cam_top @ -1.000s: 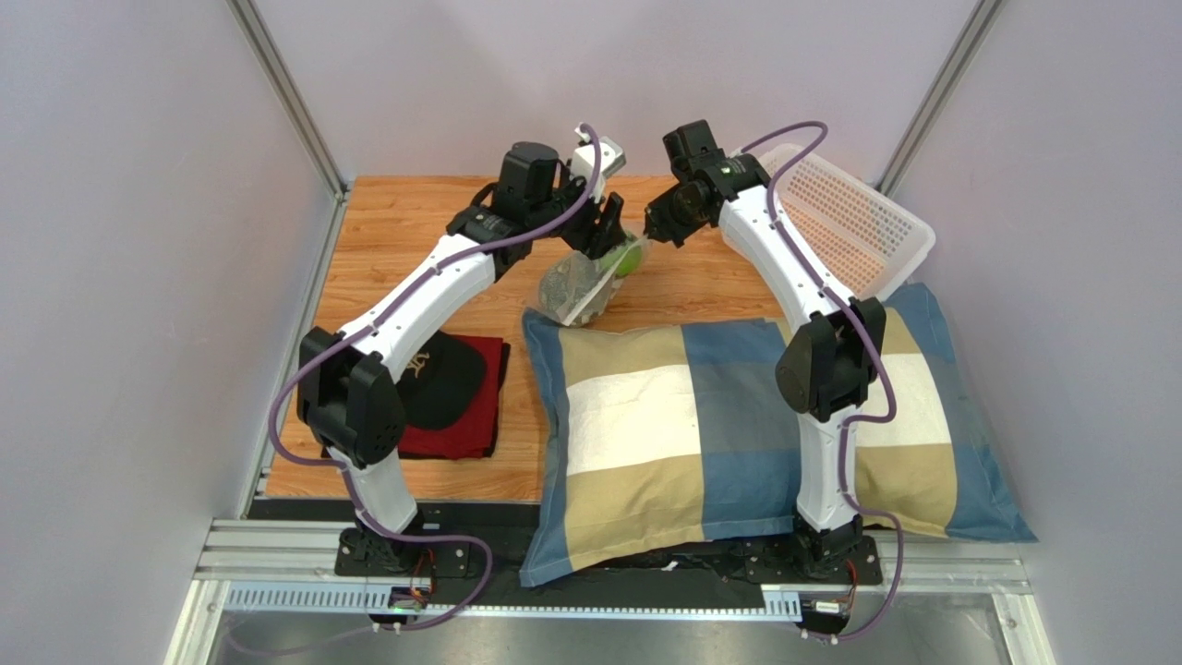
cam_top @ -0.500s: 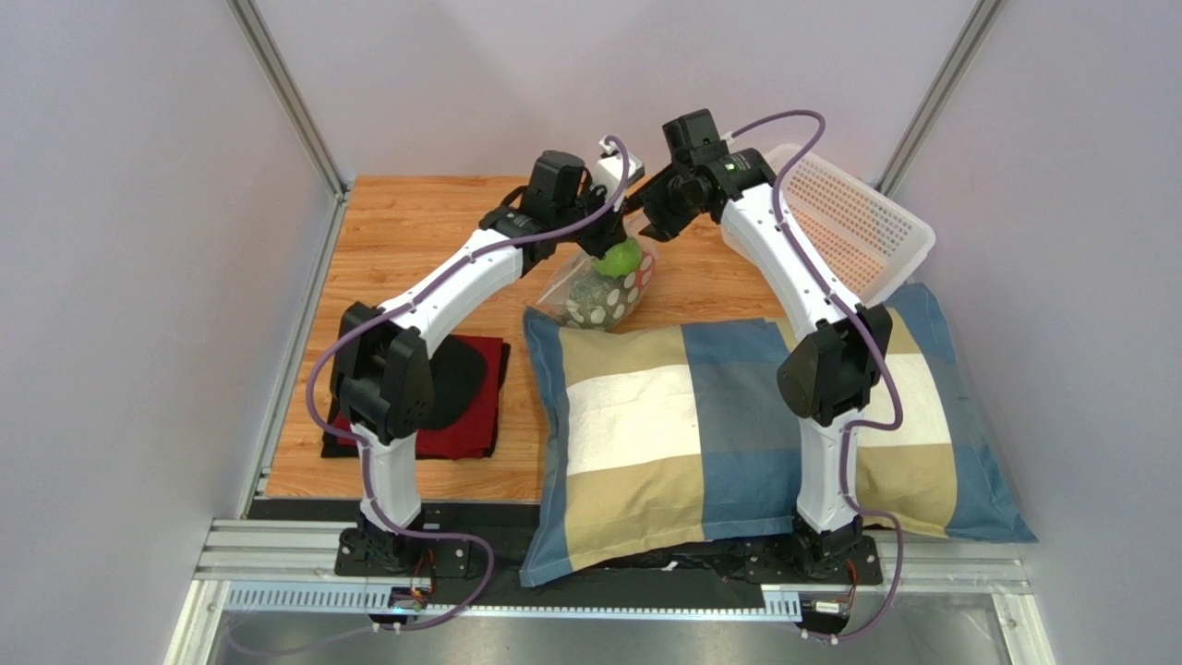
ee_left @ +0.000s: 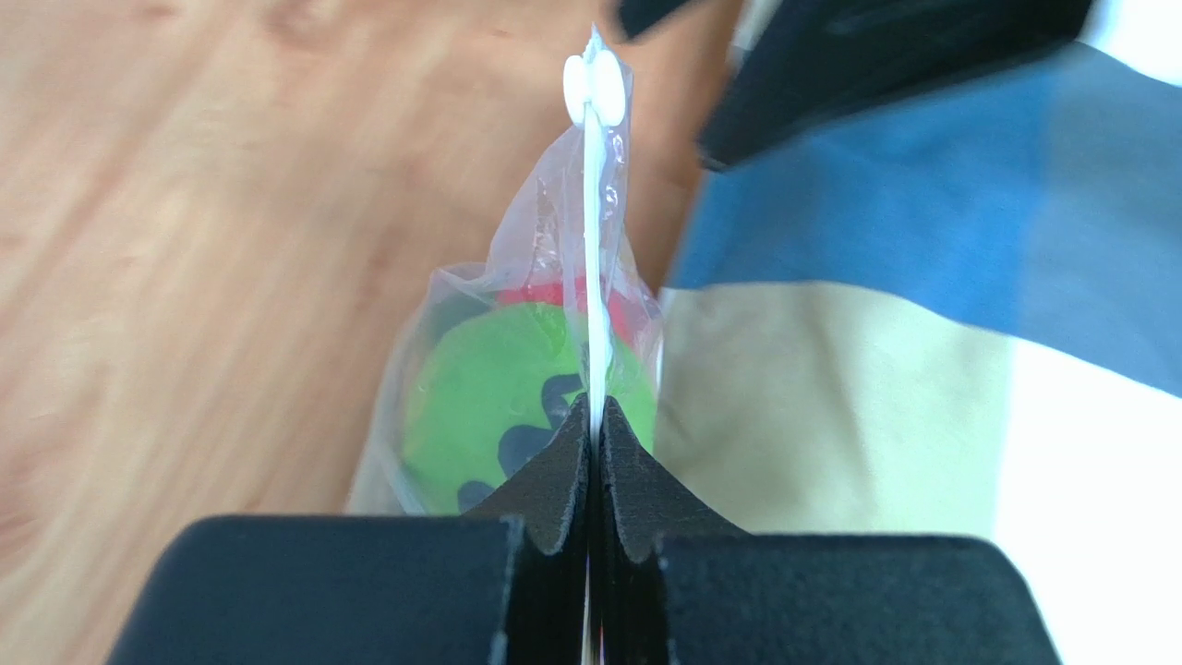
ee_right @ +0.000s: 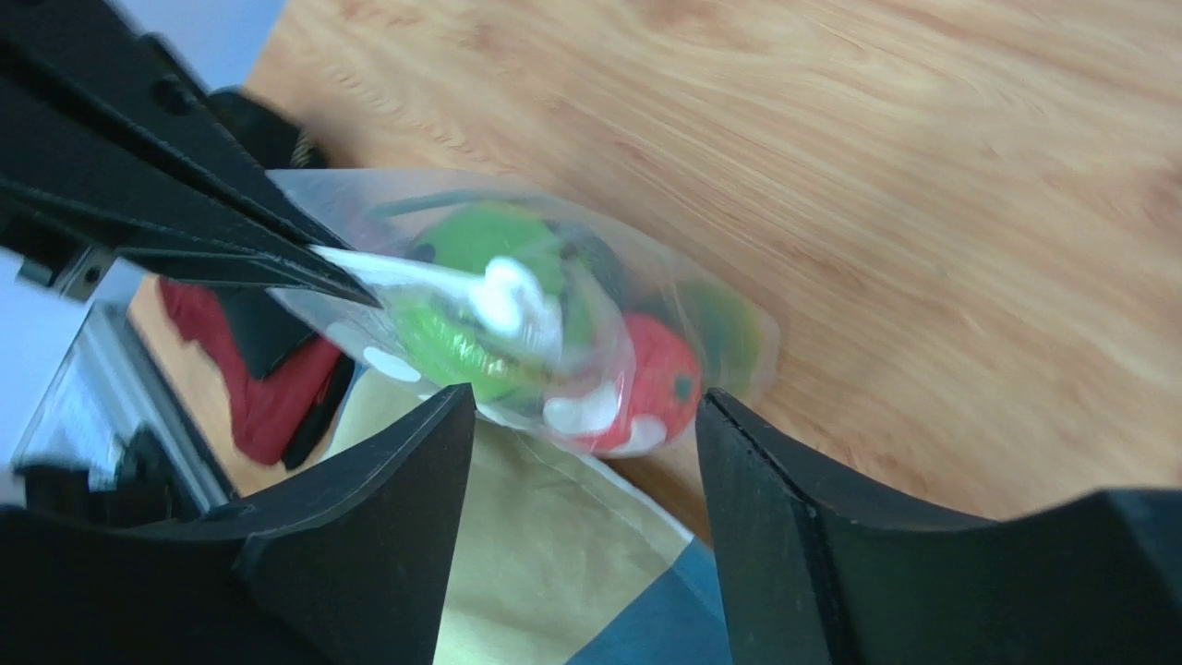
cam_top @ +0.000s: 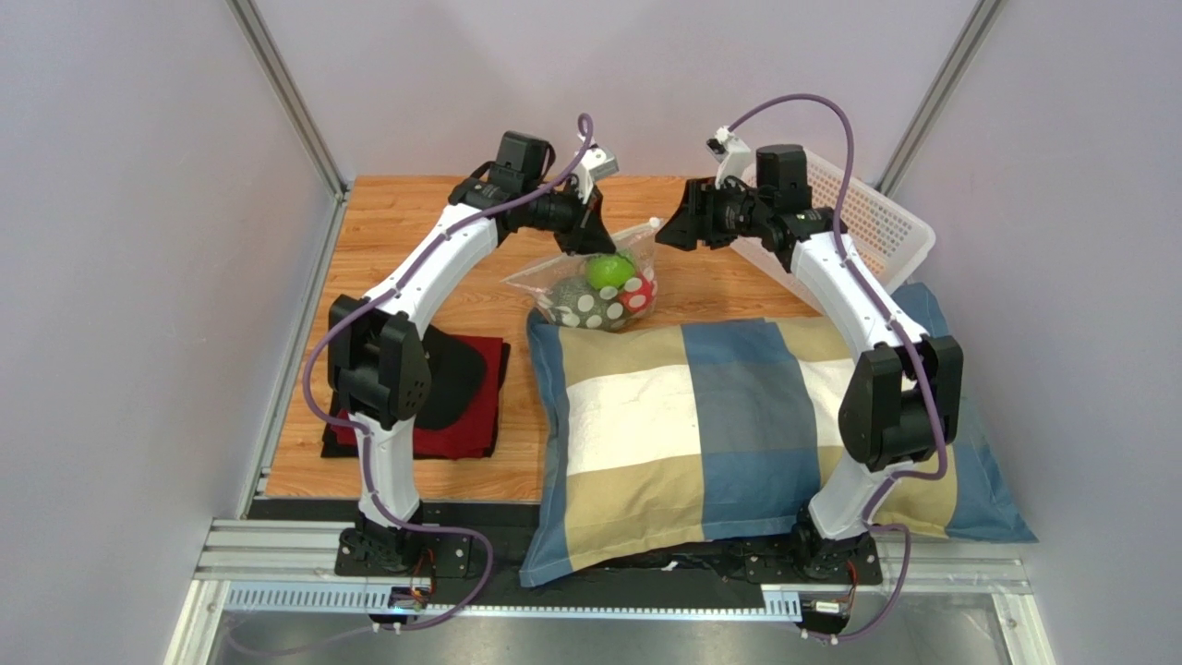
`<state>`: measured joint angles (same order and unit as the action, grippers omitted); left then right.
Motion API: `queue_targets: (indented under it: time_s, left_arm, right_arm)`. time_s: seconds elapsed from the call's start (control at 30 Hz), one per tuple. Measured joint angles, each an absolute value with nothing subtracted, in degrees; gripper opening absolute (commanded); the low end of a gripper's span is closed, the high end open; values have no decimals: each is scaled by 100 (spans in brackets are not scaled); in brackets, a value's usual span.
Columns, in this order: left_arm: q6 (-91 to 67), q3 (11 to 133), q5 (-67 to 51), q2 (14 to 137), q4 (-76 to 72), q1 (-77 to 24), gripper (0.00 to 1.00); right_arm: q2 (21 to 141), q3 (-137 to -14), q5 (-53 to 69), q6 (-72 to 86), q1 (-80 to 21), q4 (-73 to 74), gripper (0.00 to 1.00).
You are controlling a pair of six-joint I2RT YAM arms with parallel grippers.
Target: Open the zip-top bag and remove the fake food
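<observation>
The zip-top bag [cam_top: 572,284] is a clear pouch at the pillow's far edge, with its zip strip stretched upward. My left gripper [cam_top: 593,230] is shut on that strip [ee_left: 597,333], and the white slider [ee_left: 594,86] sits at the strip's far end. Inside the bag is the fake food: a bright green ball [cam_top: 606,270], a red round fruit [ee_right: 662,381] and a dark grey piece [cam_top: 636,294]. My right gripper [cam_top: 670,230] stands open just right of the slider, and in the right wrist view the bag [ee_right: 555,333] lies beyond its open fingers [ee_right: 403,485], untouched.
A white perforated basket [cam_top: 867,222] leans at the back right. A blue, tan and white checked pillow [cam_top: 749,416] covers the table's right half. A black cap on a red cloth [cam_top: 451,395] lies at the left. Bare wood [cam_top: 403,236] shows at the back left.
My left gripper has closed on the bag's zip strip. My right gripper has opened and let go of the bag. The bag now hangs from the left gripper.
</observation>
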<state>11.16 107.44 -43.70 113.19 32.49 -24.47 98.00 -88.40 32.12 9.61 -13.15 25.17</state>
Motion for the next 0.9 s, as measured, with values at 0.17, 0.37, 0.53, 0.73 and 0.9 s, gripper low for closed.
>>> queue_targets:
  time_s: [0.17,0.37,0.53,0.73,0.9]
  left_arm:
    - [1321,11052,-5240,11596,3726,-2333,0]
    - [1345,11225,-5553,11756,3900,-2285,0]
    - [1361,11308,-5531,11756,3968,-2281,24]
    - [878,11161,-5245,11679,3393,-2279,41]
    - [432,11382,-5439,11775,2917,-2324,12]
  right_arm:
    - [10403,-8956,4967,117,-974,1942,60]
    - [10879,-9089,5927,-338,-978,1837,44]
    - [10877,-9065,6248,-381,-1168,1481,0]
    - [10868,-8914,6267,-25,-1271,1083,0]
    - [10864,-8890,6289,174,-1308,965,16]
